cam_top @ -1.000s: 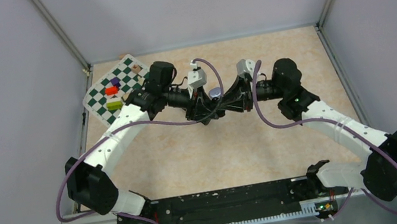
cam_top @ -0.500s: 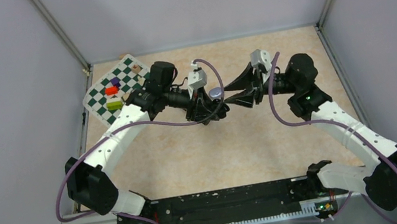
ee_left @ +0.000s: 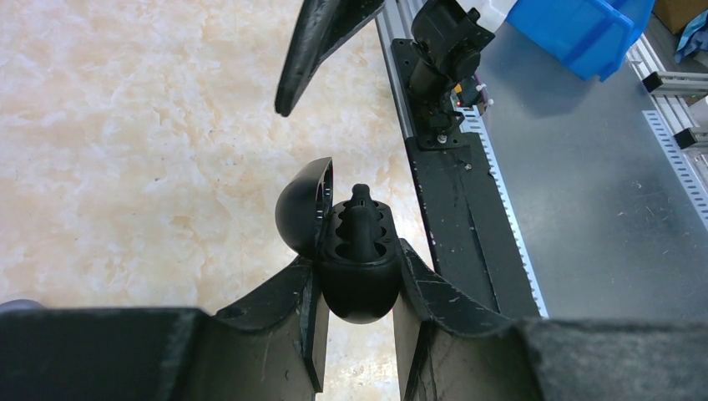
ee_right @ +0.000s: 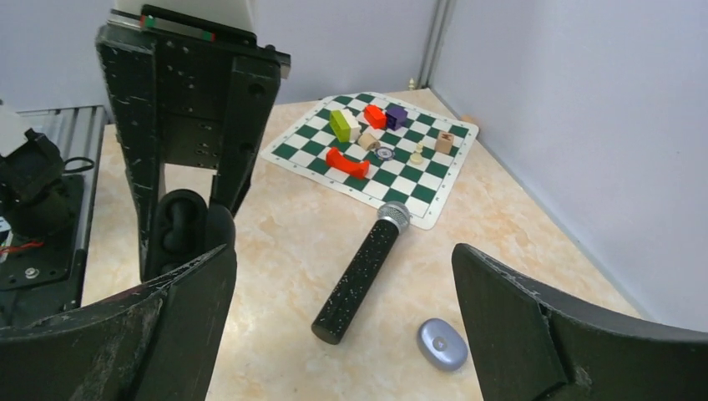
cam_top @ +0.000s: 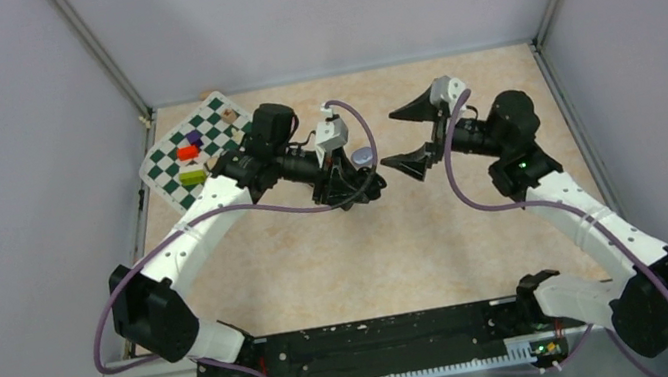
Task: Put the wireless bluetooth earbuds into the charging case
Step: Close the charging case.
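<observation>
My left gripper [ee_left: 357, 334] is shut on the black charging case [ee_left: 359, 280], gripping its lower shell by the sides above the table. The case's lid [ee_left: 299, 219] hangs open to the left. A glossy black earbud [ee_left: 361, 215] sits among the case's wells, its tip poking up. From above, the left gripper [cam_top: 357, 185] is at mid-table. My right gripper [cam_top: 390, 139] stands wide open just right of the case, apart from it, with nothing between its fingers. In the right wrist view the case [ee_right: 179, 224] shows at left, behind the right gripper [ee_right: 342, 259].
A black microphone [ee_right: 361, 271] with a silver head lies on the table below the left arm. A closed pale purple oval case [ee_right: 441, 343] lies next to it. A green chessboard mat [ee_right: 417, 199] with coloured blocks lies at the far left corner. Walls close the sides.
The right gripper was closed at the case a second ago. It has since opened wide and drawn back to the right and up. The left gripper keeps hold of the case.
</observation>
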Robot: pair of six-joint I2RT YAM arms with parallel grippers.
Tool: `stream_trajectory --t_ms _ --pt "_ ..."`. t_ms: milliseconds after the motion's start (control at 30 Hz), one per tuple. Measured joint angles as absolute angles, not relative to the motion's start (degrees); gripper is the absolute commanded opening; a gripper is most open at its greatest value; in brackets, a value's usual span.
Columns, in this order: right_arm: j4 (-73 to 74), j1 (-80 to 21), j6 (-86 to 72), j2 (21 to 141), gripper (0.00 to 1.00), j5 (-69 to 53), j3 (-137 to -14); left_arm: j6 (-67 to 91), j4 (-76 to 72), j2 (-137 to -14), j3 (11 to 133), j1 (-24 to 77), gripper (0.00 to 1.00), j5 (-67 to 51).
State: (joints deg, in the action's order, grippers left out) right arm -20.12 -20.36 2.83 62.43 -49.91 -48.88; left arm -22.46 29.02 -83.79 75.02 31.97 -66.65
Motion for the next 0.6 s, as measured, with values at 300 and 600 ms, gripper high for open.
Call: stream_trajectory --t_ms 300,600 --pt "-17.6 -20.3 6.9 65.8 0.99 -49.6 -48.7 -22.7 30.0 -83.2 75.2 32.0 0.00 -66.8" --pt "-14.8 -21.1 8.7 68.5 0.99 -53.1 -48.7 -22.7 30.5 -83.1 75.3 32.0 0.00 -67.0"
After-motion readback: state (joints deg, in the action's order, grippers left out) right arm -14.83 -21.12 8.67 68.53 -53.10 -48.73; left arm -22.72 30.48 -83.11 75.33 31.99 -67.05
